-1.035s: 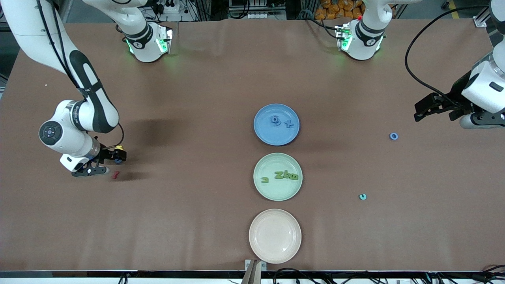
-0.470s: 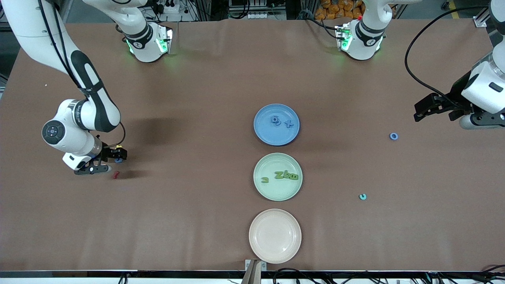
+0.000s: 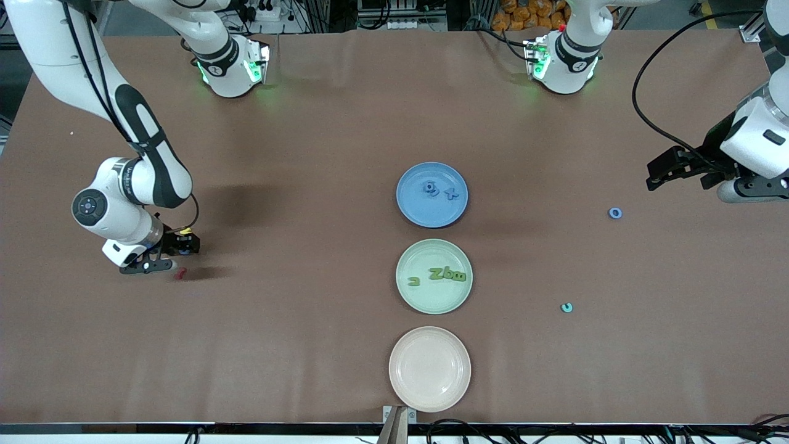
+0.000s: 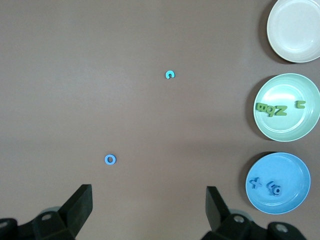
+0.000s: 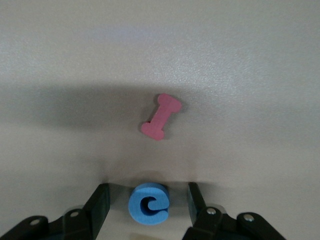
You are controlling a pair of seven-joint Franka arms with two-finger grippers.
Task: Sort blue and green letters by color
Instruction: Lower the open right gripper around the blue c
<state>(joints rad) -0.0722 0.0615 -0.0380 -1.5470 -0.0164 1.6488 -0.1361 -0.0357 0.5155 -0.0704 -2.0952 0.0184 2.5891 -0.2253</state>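
**Operator:** Blue pieces first. What is the sorting status?

**Technician:** Two or three blue letters (image 3: pixel 439 190) lie in the blue plate (image 3: pixel 413 203); their exact count is unclear because they overlap. Four green letters (image 3: pixel 449 274) lie in the green plate (image 3: pixel 431 299). The beige plate (image 3: pixel 429 394), nearest the front camera, holds nothing.

**Operator:** What remains on the table (image 3: pixel 308 345)?

**Technician:** A blue ring letter (image 3: pixel 615 213) lies toward the left arm's end. A teal letter (image 3: pixel 566 307) lies nearer the front camera than that ring. A third blue letter (image 5: pixel 148 204) sits at the right arm's end.

**Operator:** State of the right end effector (image 5: pixel 148 207)?

**Technician:** It is down at the table, with its fingers apart on either side of that blue letter. A gap shows on each side, so no grip is confirmed. A red piece (image 5: pixel 161 116) lies just beside the letter and a yellow piece (image 3: pixel 187 232) is close by; neither belongs to the task.

**Operator:** And the left end effector (image 4: pixel 149 207)?

**Technician:** It waits with its fingers wide apart, raised above the table near the blue ring letter, holding nothing.

**Operator:** Assessment?

**Technician:** Judged more than half complete. Two blue letters must still reach the blue plate. The destination of the teal letter is uncertain.
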